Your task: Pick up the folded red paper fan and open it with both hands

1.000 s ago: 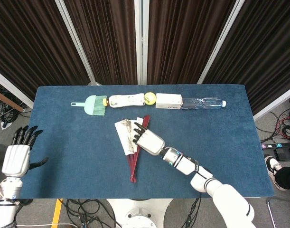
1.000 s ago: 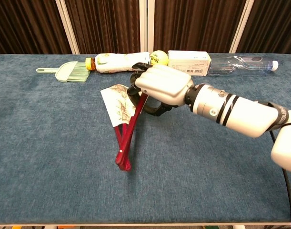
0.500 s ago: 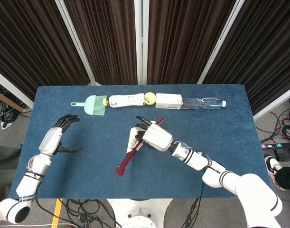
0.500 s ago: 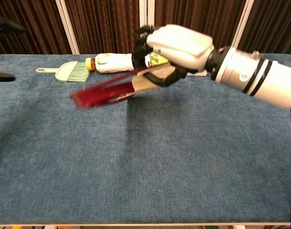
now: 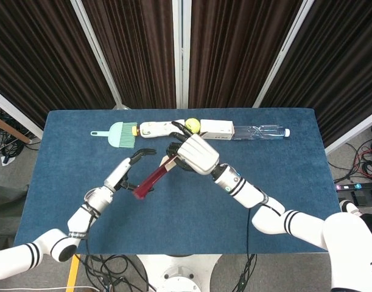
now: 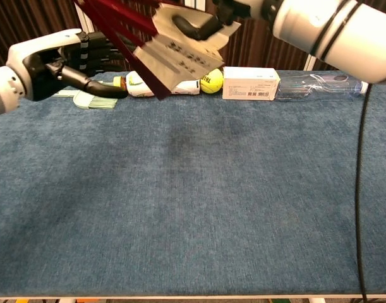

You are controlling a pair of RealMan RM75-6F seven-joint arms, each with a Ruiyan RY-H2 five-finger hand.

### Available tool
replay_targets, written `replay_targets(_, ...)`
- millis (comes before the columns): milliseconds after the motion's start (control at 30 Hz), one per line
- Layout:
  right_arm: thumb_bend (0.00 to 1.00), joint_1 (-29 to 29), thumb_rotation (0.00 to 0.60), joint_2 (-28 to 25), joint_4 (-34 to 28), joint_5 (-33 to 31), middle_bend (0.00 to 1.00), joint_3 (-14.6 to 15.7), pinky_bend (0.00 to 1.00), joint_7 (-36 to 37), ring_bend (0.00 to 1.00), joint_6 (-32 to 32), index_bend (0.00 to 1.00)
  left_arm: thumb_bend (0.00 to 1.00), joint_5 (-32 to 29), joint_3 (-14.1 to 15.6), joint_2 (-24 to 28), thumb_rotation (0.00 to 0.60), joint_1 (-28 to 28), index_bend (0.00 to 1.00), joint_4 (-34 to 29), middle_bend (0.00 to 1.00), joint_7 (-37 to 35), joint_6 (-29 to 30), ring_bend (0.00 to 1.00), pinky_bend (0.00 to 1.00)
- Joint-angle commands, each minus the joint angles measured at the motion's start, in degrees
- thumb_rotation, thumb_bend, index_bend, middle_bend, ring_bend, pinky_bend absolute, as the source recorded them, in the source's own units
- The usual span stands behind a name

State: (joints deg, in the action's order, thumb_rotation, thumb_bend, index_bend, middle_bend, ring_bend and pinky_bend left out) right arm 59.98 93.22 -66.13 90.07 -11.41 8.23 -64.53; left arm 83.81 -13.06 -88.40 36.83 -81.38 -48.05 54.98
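Observation:
The red paper fan (image 5: 151,180) is lifted off the blue table (image 5: 295,194), partly spread, with its red ribs (image 6: 114,15) pointing left and up and its printed paper leaf (image 6: 179,57) hanging below. My right hand (image 5: 195,154) grips it at the paper end, seen at the top edge of the chest view (image 6: 199,23). My left hand (image 5: 121,174) is beside the rib end, fingers (image 6: 95,48) spread and thumb apart, close to the ribs but holding nothing.
Along the table's far side lies a row: a green brush (image 5: 119,134), a white bottle (image 5: 159,128), a tennis ball (image 5: 193,125), a white box (image 5: 216,129) and a clear plastic bottle (image 5: 262,131).
My right hand has raised the fan higher and toward the back. My left hand has swung in from the left edge to just beside the fan's rib end.

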Motion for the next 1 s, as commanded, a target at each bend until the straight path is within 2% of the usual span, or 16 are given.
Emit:
replay_targets(33,0.67,1.0,0.6,0.7,-2.6,-3.6,0.57,-2.7,0.08,-3.9,0.24,2.4,0.76,0.0,-4.7,-2.2,-3.0,0.6,1.0,0.24,-0.4,0.21,2.3,-0.1,0.14,0.13)
replay_targets(367,0.67,2.7,0.6,5.0,-4.4,-10.7,0.57,-6.6,0.06,-13.5,0.24,5.3,0.76,0.0,-17.0,-6.6,-7.3,0.6,1.8,0.28,-2.0,0.27,7.2,-1.5,0.16,0.21)
replay_targets(600,0.67,2.7,0.6,7.1,-4.9,-14.1,0.57,-7.8,0.05,-17.4,0.24,5.7,0.75,0.0,-23.9,-9.5,-10.6,0.6,1.6,0.37,-1.8,0.36,11.4,0.7,0.25,0.28)
replay_targets(833,0.67,2.6,0.6,7.3,-5.3,-14.5,0.57,-7.9,0.05,-17.7,0.24,5.6,0.74,0.08,-26.0,-10.8,-13.7,0.6,0.9,0.55,-0.2,0.54,14.2,4.1,0.42,0.4)
replay_targets(933,0.67,2.4,0.6,7.1,-5.5,-13.9,0.57,-7.8,0.05,-17.3,0.24,5.3,0.74,0.16,-25.3,-10.5,-14.3,0.6,0.6,0.63,0.9,0.63,15.8,5.2,0.51,0.49)
replay_targets(1000,0.67,2.1,0.6,6.6,-5.9,-13.5,0.57,-7.7,0.04,-17.0,0.24,4.9,0.74,0.19,-24.4,-9.8,-14.1,0.6,0.4,0.64,1.4,0.65,17.1,5.7,0.52,0.52)
